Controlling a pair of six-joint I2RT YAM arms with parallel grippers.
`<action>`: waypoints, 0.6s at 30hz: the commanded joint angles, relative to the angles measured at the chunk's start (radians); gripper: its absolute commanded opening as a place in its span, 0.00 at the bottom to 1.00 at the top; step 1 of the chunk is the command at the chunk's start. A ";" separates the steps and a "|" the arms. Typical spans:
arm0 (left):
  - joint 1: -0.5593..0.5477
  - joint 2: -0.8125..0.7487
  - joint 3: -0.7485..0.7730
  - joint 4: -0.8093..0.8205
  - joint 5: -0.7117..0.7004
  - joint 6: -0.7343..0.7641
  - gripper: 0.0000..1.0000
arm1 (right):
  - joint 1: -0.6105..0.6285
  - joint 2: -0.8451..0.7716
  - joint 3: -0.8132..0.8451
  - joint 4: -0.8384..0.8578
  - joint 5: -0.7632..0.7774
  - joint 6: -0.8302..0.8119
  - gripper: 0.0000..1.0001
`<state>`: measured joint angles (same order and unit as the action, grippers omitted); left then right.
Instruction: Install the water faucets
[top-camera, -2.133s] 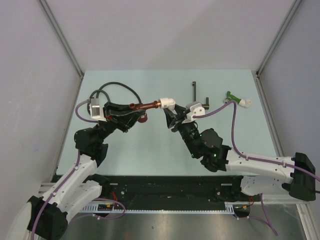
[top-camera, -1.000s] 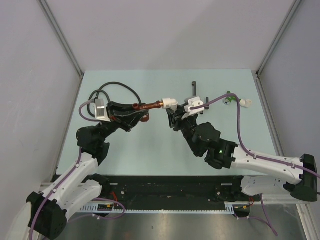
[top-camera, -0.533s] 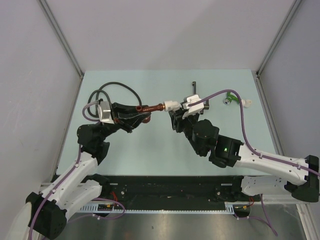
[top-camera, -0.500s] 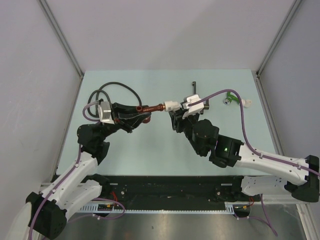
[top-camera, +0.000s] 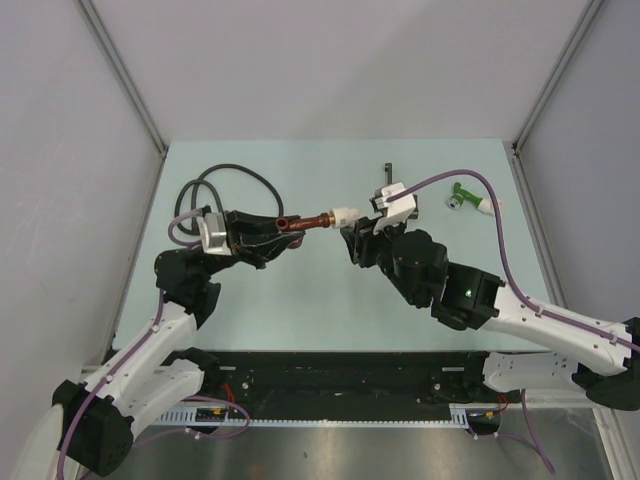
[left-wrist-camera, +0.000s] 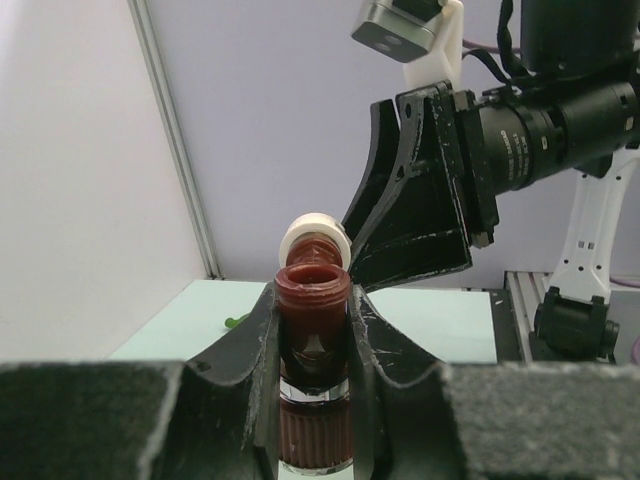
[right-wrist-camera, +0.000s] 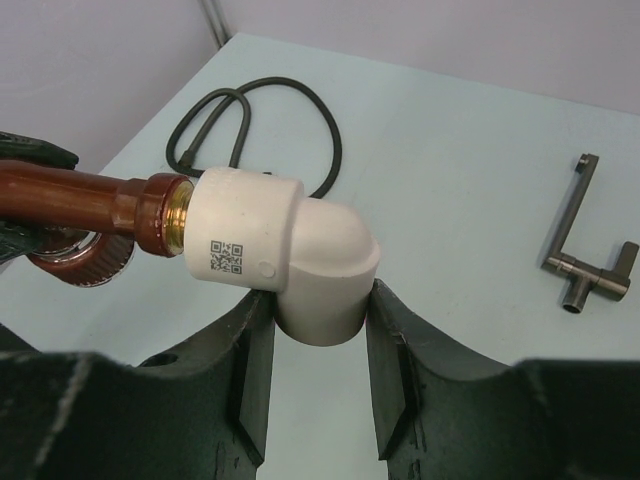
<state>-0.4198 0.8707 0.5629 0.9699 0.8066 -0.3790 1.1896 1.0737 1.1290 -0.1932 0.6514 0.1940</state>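
Faucet (top-camera: 312, 221) between left claw (left-wrist-camera: 314, 305), right claw (right-wrist-camera: 318, 318)

Green faucet (top-camera: 468, 198) small, details indistinct.

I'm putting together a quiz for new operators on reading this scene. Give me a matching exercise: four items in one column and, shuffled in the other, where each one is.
Items
1. copper faucet
2. white elbow
3. green faucet
4. black hose

Places
A. looped on the table, far left
B. clamped between the fingers of the right gripper
C. lying on the table, far right
D. held in the left gripper

Pairs: 1-D, 2-B, 3-C, 4-A
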 joint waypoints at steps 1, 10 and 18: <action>-0.045 0.010 -0.012 -0.010 0.126 0.051 0.00 | -0.004 -0.012 0.077 0.012 -0.179 0.087 0.00; -0.073 -0.016 -0.011 -0.111 0.132 0.190 0.00 | -0.051 -0.011 0.110 -0.072 -0.263 0.147 0.00; -0.082 -0.045 -0.003 -0.200 0.166 0.307 0.00 | -0.100 -0.003 0.135 -0.133 -0.355 0.185 0.00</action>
<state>-0.4633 0.8356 0.5617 0.8478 0.8474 -0.1528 1.1015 1.0683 1.1908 -0.4042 0.4534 0.3252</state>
